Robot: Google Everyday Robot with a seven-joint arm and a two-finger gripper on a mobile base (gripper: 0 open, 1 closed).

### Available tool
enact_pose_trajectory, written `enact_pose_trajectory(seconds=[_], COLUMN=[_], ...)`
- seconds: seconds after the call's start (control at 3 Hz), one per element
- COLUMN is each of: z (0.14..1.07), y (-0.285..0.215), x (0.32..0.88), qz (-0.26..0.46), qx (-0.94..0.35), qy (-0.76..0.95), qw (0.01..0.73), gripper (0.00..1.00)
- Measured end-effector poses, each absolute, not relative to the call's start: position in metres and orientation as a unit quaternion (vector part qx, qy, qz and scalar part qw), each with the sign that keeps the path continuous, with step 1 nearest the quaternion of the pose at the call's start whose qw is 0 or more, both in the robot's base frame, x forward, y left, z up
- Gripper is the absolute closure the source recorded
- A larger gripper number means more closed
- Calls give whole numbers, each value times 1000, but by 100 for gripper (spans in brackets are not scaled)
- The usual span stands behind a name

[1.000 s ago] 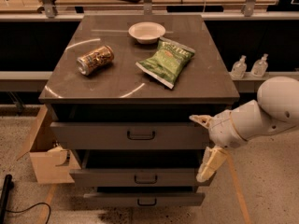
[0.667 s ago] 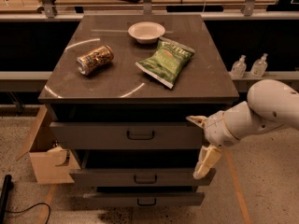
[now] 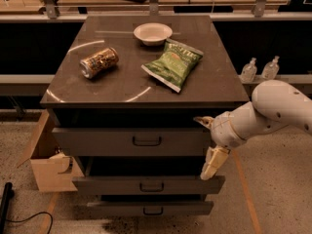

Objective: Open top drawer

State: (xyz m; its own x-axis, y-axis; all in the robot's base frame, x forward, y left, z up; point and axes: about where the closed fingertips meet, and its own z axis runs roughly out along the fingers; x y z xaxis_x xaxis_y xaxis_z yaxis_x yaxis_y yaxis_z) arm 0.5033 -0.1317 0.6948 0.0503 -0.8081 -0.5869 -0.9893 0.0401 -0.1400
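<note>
Camera view: my gripper (image 3: pixel 208 143) hangs spread wide and empty at the right end of the top drawer (image 3: pixel 97 141), just under the worktop (image 3: pixel 214 82). The handle (image 3: pixel 146 141) sits at the centre, well apart from me. I'm also close to the middle drawer (image 3: pixel 122 185) and could snag it. A hard tug might roll the can (image 3: pixel 99 62).

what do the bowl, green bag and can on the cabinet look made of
The bowl: matte white, maybe ceramic or plastic; no glare. The green bag: crinkled glossy film, creases catch light. The can: likely metal, shiny rim, printed brown wrap. The gripper, open, sits at the top drawer's right end.
</note>
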Motion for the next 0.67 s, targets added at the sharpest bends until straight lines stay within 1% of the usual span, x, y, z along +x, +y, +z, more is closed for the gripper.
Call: enact_pose_trajectory(seconds=[0.33,0.67], z=[693,687], y=[-133,-130], x=[510,514], qz=[161,163], qx=[-674,-677], qy=[670,669], qw=[268,262], gripper=[0,10])
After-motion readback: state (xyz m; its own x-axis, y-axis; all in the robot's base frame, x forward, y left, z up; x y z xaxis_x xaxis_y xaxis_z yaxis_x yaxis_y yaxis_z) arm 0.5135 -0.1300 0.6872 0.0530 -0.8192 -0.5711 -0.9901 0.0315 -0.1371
